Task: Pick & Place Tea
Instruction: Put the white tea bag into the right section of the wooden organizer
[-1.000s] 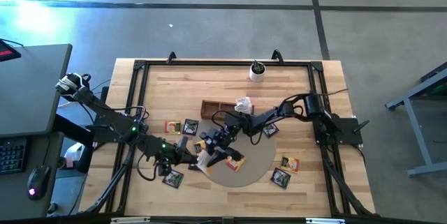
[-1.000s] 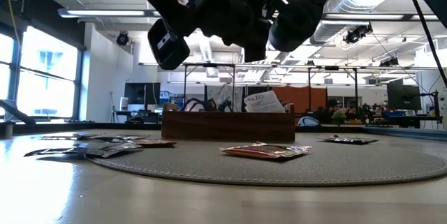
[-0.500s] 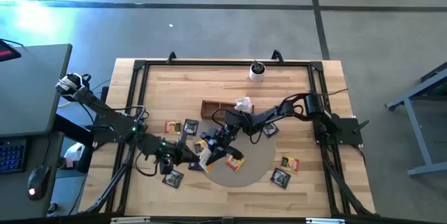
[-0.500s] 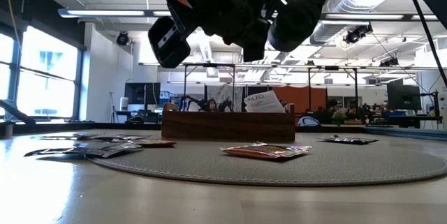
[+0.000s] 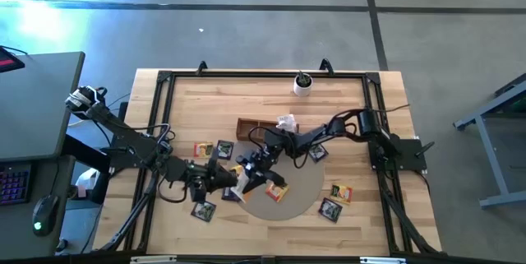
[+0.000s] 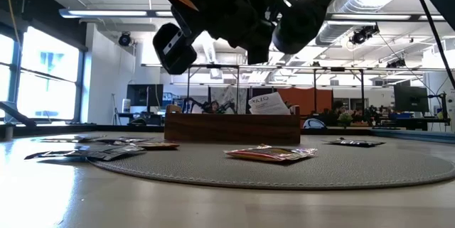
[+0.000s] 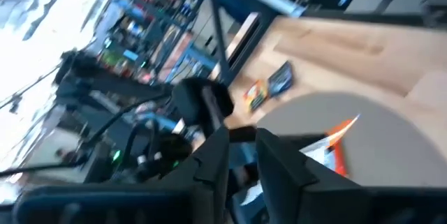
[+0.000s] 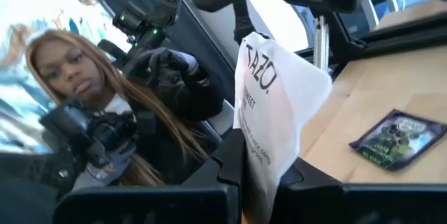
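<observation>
Above the round grey mat, a tea sachet, white on one face and orange on the other, stands in my right gripper, which is shut on it. My left gripper hangs just to the table's left of it. Its fingers stand slightly open, with the sachet off to one side of them, not between them. Another orange sachet lies flat on the mat. A white sachet stands in the wooden box. My right gripper pinches the white sachet's lower edge between its two fingers. The sachet stands up out of the fingers with its printed face in view. It is lifted clear, high above the mat.
Sachets lie scattered on the table at the left, near left, near right and by the right arm. A white cup with a plant stands at the far edge. A person stands beyond the table.
My left gripper has let go of the sachet and risen a little. The sachet stays up above the mat in my right gripper, which has hardly moved.
</observation>
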`<state>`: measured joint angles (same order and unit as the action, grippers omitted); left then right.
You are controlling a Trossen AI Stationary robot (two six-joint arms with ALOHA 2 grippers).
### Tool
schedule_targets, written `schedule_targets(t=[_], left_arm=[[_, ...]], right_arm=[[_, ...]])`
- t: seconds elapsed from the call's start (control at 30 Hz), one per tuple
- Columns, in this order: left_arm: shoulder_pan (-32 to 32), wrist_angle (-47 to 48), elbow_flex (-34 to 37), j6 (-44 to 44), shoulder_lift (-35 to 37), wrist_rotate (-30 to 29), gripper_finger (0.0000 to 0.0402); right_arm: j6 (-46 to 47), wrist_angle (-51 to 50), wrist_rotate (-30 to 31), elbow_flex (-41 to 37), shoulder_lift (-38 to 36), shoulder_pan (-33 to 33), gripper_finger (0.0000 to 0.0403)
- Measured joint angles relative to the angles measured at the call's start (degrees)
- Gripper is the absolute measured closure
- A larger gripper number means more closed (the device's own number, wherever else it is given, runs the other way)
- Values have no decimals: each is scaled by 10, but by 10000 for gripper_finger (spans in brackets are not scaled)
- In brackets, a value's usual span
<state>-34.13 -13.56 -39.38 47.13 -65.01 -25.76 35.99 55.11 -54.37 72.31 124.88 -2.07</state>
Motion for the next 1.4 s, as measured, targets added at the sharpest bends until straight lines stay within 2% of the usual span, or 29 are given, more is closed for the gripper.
schedule_targets(t=[0.2, 0.5, 0.63, 0.73, 0.83, 0.93, 1.03, 1.1, 1.17, 1.23, 1.4], left_arm=[[0, 0, 0, -13, 0, -50, 316], [0, 4, 0, -30, 0, -53, 316], [0, 5, 0, -31, 0, -55, 316], [0, 5, 0, -31, 0, -55, 316], [0, 4, 0, -31, 0, -55, 316], [0, 4, 0, -31, 0, -55, 316], [0, 5, 0, -31, 0, -55, 316], [0, 4, 0, -31, 0, -54, 316], [0, 4, 0, -31, 0, -54, 316], [0, 4, 0, -31, 0, -54, 316], [0, 4, 0, -33, 0, -54, 316]], right_arm=[[54, 2, -15, 0, 0, 36, 391], [61, 1, -17, 0, -1, 106, 396], [59, -17, -24, -1, -24, 131, 397], [14, -50, -26, -1, -63, 145, 398], [-66, -136, -3, -1, -115, 149, 397], [-207, -297, 69, -1, -178, 142, 398], [-347, -489, 232, -1, -243, 122, 398], [-389, -600, 361, -1, -279, 106, 396], [-387, -689, 471, -1, -306, 89, 395], [-356, -746, 545, -1, -324, 73, 395], [-270, -794, 634, -1, -331, 38, 399]])
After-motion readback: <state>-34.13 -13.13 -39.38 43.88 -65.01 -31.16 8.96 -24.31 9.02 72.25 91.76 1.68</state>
